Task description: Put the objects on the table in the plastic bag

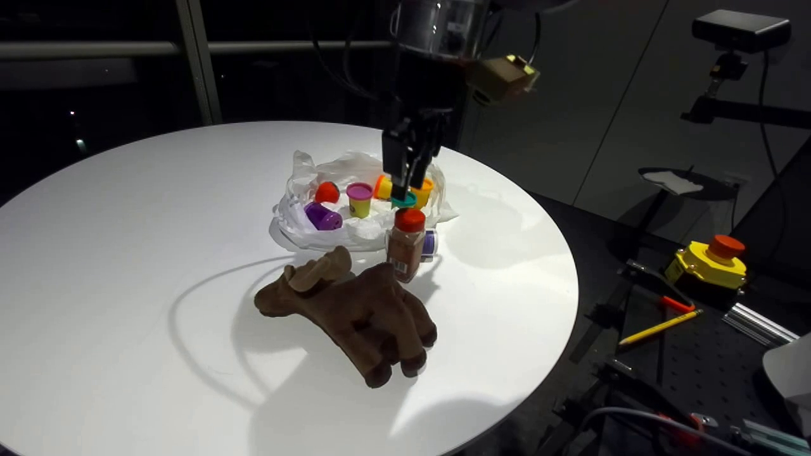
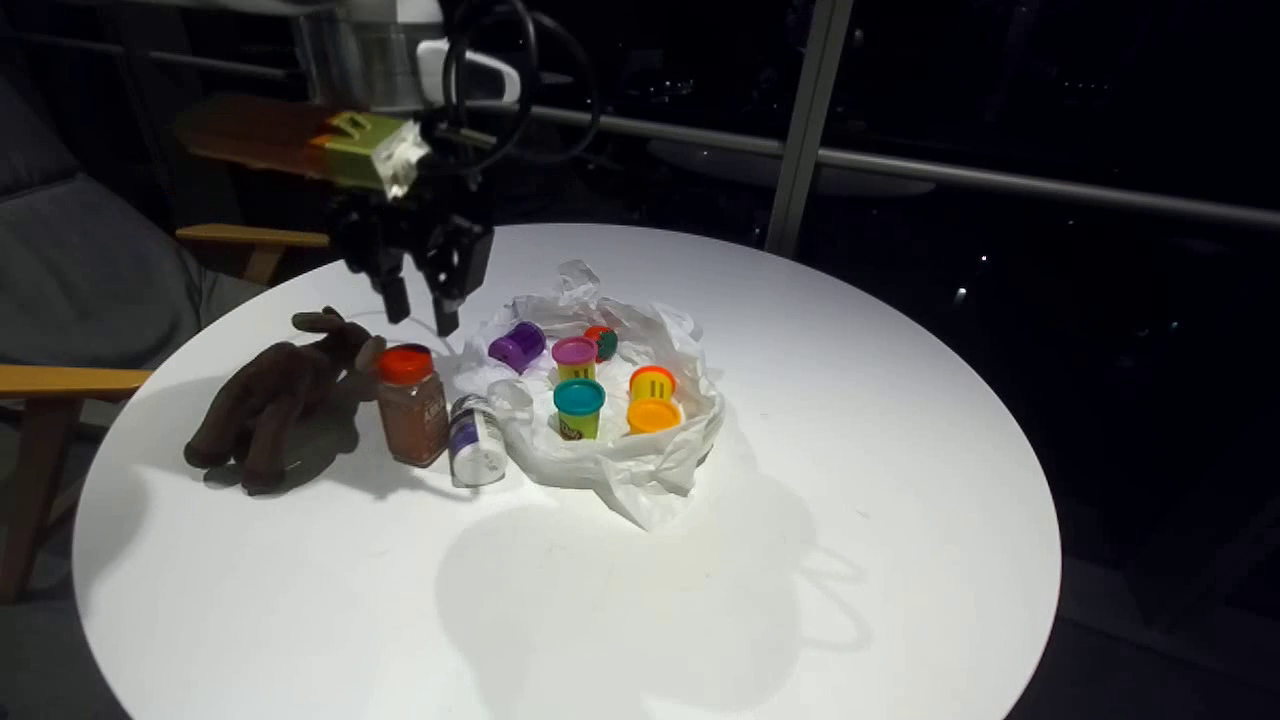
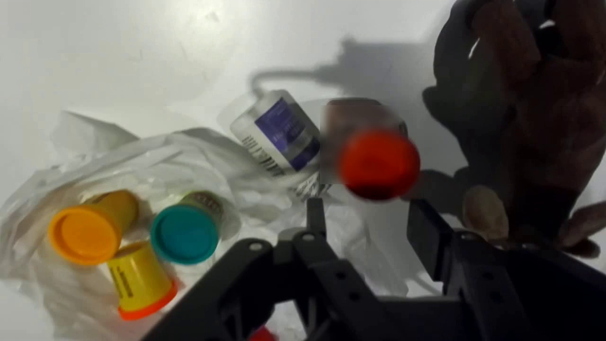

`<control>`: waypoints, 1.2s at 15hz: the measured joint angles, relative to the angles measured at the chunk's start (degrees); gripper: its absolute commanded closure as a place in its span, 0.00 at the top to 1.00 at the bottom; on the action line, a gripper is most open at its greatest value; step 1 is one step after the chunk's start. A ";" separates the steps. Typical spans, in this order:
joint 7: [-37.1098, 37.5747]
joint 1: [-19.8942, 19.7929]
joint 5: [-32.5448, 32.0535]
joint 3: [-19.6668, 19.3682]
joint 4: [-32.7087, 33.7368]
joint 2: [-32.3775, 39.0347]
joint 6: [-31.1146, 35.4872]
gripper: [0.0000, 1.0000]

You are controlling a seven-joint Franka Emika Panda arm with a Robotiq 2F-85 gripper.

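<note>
My gripper (image 2: 421,312) hangs above a jar of brown powder (image 2: 412,418) that stands upright on the white table (image 1: 127,285). Its fingers are open, and nothing is between them. In the wrist view the jar's red cap (image 3: 381,163) shows just past the fingertips. A white-and-purple bottle (image 3: 279,132) lies on its side between the jar and the plastic bag (image 2: 650,490). The brown plush animal (image 1: 355,310) lies on the jar's far side from the bag. Inside the spread bag sit several tubs, among them one with a teal lid (image 2: 579,397), a purple cup (image 2: 518,346) and a red ball-like toy (image 1: 327,192).
A wooden-armed chair (image 2: 250,237) stands beyond the table's edge. Past the opposite side, a dark cart holds a yellow box with a red button (image 1: 706,266) and a pencil (image 1: 659,327). A camera on a stand (image 1: 741,30) rises behind it.
</note>
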 measured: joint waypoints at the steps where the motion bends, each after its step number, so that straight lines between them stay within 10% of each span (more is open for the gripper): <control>1: 1.37 0.17 -2.26 -0.63 2.70 -0.25 -1.23 0.20; 7: 2.71 -1.43 -6.06 -3.68 17.79 2.91 -9.40 0.20; 8: 2.47 -2.07 -5.69 -3.77 19.31 4.06 -10.62 0.70; 10: 0.88 -3.16 -2.27 -3.58 21.53 6.35 -14.69 0.79; 11: -0.67 -3.62 -0.34 -3.31 22.29 7.27 -17.89 0.62; 13: -5.25 -4.54 2.91 -2.46 22.72 8.15 -21.82 0.78; 18: -6.96 -5.07 3.40 -1.89 22.81 8.21 -22.72 0.79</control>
